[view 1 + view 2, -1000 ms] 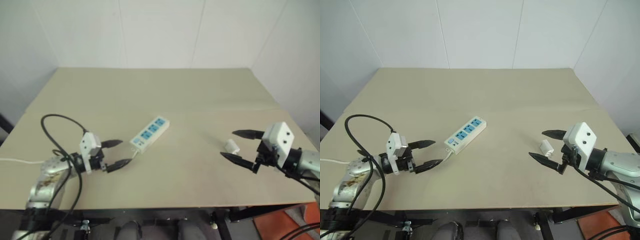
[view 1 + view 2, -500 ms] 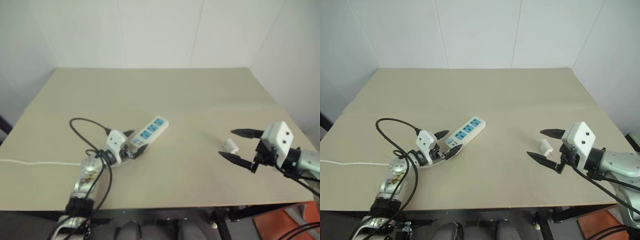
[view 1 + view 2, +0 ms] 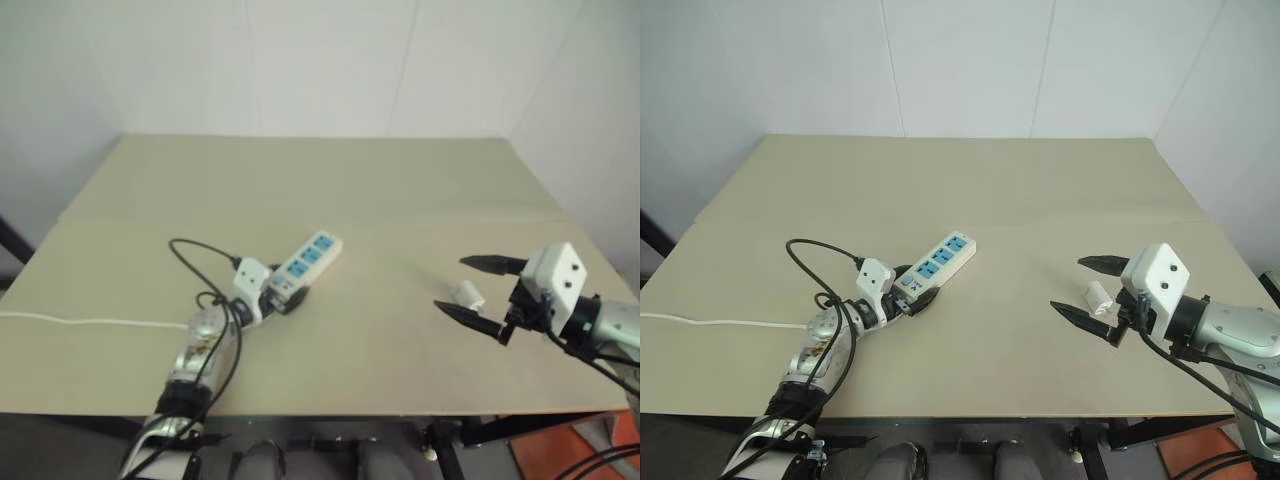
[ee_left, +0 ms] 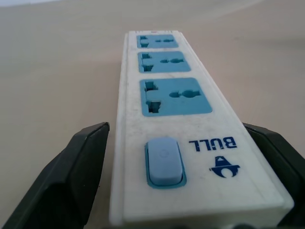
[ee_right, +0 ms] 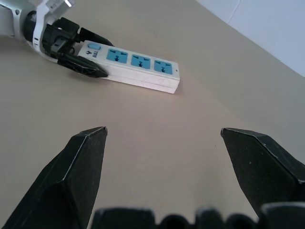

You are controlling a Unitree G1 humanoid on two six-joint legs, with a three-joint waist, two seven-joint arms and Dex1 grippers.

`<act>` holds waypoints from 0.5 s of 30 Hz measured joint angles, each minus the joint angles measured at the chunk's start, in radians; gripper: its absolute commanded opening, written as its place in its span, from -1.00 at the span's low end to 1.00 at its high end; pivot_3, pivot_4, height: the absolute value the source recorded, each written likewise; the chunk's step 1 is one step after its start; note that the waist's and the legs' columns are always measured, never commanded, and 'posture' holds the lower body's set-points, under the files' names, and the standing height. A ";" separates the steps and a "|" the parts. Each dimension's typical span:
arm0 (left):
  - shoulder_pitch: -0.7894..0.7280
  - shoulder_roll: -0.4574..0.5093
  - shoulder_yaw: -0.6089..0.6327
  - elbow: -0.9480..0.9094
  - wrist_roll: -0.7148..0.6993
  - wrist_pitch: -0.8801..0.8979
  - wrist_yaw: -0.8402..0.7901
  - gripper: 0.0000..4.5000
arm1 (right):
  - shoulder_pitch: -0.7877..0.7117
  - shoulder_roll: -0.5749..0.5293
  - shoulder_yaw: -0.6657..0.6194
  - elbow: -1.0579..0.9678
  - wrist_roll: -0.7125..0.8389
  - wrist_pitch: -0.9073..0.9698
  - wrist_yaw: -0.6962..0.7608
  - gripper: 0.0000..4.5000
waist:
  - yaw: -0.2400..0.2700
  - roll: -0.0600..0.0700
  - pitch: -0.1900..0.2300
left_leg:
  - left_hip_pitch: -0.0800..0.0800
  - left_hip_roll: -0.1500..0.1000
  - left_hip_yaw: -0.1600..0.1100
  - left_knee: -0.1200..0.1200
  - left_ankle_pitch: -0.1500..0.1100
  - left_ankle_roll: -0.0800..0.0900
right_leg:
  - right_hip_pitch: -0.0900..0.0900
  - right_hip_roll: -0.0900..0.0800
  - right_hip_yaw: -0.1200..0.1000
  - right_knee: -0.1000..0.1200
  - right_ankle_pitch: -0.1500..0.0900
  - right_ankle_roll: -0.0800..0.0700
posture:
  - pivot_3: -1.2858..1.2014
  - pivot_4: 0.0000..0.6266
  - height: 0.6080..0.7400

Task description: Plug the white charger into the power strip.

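Observation:
The power strip (image 3: 940, 262) lies slanted on the tan table, blue sockets up, switch end toward me. My left gripper (image 3: 912, 292) is open and low at that switch end, one black finger (image 4: 71, 181) on each side of the strip (image 4: 174, 109), with gaps between. The white charger (image 3: 1098, 297) lies on the table at the right. My right gripper (image 3: 1068, 284) is open beside it, and in the head views the charger shows between the two fingers, near their base. The right wrist view looks across the table to the strip (image 5: 138, 64) and the left gripper (image 5: 107, 59).
The strip's thin white cord (image 3: 700, 322) runs off the table's left edge. A black cable (image 3: 815, 255) loops above my left forearm. The table top (image 3: 990, 190) stretches back to white walls, and its right edge is close behind my right gripper.
My left gripper has moved forward and to the right, from beside the cord to the strip's switch end, which it now straddles. The right gripper and the charger have kept still.

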 measured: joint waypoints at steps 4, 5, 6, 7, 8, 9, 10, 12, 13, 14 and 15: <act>0.047 0.007 -0.021 -0.103 0.008 0.084 0.014 0.82 | -0.002 0.000 -0.009 -0.007 0.014 0.000 0.000 1.00 | 0.000 0.002 -0.002 | 0.000 0.000 0.000 0.000 0.000 0.000 | 0.000 0.000 0.000 0.000 0.000 0.000 | 0.03 -0.52 1.00; 0.054 0.010 -0.027 -0.119 0.008 0.097 0.010 0.75 | -0.004 0.000 -0.011 -0.007 0.015 0.001 -0.001 1.00 | 0.000 0.003 -0.002 | 0.000 0.000 0.000 0.000 0.000 0.000 | 0.000 0.000 0.000 0.000 0.000 0.000 | 0.03 -0.52 1.00; 0.061 0.015 -0.033 -0.134 0.007 0.111 0.005 0.62 | -0.009 0.000 -0.012 -0.008 0.016 0.001 -0.001 1.00 | 0.000 0.003 -0.002 | 0.000 0.000 0.000 0.000 0.000 0.000 | 0.000 0.000 0.000 0.000 0.000 0.000 | 0.03 -0.52 1.00; 0.066 0.016 -0.038 -0.145 0.007 0.120 0.001 0.51 | -0.012 0.000 -0.012 -0.007 0.017 0.001 -0.002 1.00 | 0.001 0.004 -0.003 | 0.000 0.000 0.000 0.000 0.000 0.000 | 0.000 0.000 0.000 0.000 0.000 0.000 | 0.03 -0.52 1.00; 0.067 0.016 -0.040 -0.151 0.007 0.128 0.002 0.48 | -0.018 0.000 -0.011 -0.007 0.017 0.001 -0.003 1.00 | 0.002 0.005 -0.003 | 0.001 0.000 0.000 0.000 0.000 0.000 | 0.000 0.000 0.000 0.000 0.000 0.000 | 0.03 -0.52 1.00; 0.067 0.016 -0.040 -0.154 0.007 0.134 0.003 0.49 | -0.025 0.000 -0.010 -0.007 0.017 0.001 -0.003 1.00 | 0.002 0.005 -0.003 | 0.001 0.000 0.000 0.000 0.000 0.000 | 0.000 0.000 0.000 0.000 0.000 0.000 | 0.03 -0.52 1.00; 0.066 0.016 -0.040 -0.155 0.007 0.138 0.005 0.49 | -0.035 0.000 -0.010 -0.007 0.017 0.001 -0.003 1.00 | 0.001 0.005 -0.003 | 0.001 0.000 0.000 0.000 0.000 0.000 | 0.001 0.000 0.000 0.000 0.000 0.000 | 0.03 -0.52 1.00; 0.063 0.016 -0.043 -0.155 0.007 0.142 0.006 0.49 | -0.048 0.000 -0.009 -0.007 0.021 0.001 -0.004 1.00 | 0.003 0.005 -0.004 | 0.001 0.000 0.000 0.000 0.000 0.000 | 0.001 0.000 0.000 0.000 0.000 0.000 | 0.03 -0.52 1.00; 0.062 0.016 -0.043 -0.154 0.007 0.141 0.005 0.49 | -0.050 0.000 -0.007 -0.006 0.022 0.001 -0.004 1.00 | 0.003 0.005 -0.004 | 0.001 0.000 0.000 0.000 0.000 0.000 | 0.001 0.000 0.000 0.000 0.000 0.000 | 0.03 -0.52 1.00; 0.059 0.018 -0.044 -0.147 0.007 0.134 0.001 0.49 | -0.052 0.000 -0.003 -0.005 0.022 0.001 -0.004 1.00 | 0.003 0.005 -0.004 | 0.001 0.000 0.000 0.000 0.000 0.000 | 0.001 0.000 0.000 0.000 0.000 0.000 | 0.03 -0.52 1.00; 0.056 0.021 -0.045 -0.141 0.008 0.120 -0.007 0.49 | -0.052 0.000 -0.001 -0.005 0.022 0.001 -0.004 1.00 | 0.003 0.005 -0.004 | 0.001 0.000 0.000 0.000 0.000 0.000 | 0.001 0.000 0.000 0.000 0.000 0.000 | 0.03 -0.52 1.00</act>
